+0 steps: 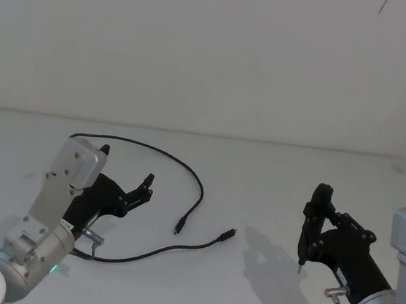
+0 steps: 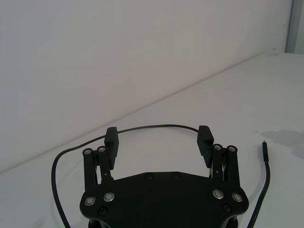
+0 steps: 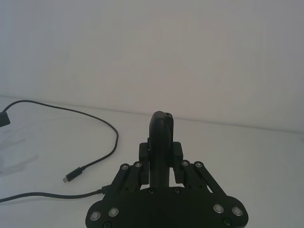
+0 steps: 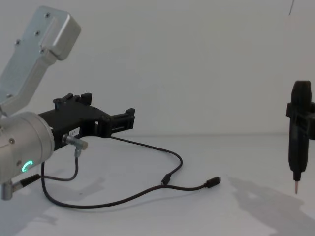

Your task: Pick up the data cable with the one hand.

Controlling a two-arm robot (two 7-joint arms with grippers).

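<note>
Left gripper [image 2: 158, 135] jaws spread, data cable [image 2: 156, 126] beyond them; right gripper [image 3: 161, 154] pinches pen tool [image 4: 299, 142].

fwiw the data cable [image 1: 200, 190] looks matt black and smooth, the table [image 1: 259, 173] matt white, the left gripper [image 2: 158, 135] at 8 o'clock matt black plastic with shiny metal screws [image 2: 109, 195], the pen tool [image 4: 299, 132] at 4 o'clock metal-tipped

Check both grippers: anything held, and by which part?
Right gripper is shut on the pen tool, clamped around its upper body, tip down. Left gripper holds nothing, jaws open; the cable lies loose.
</note>
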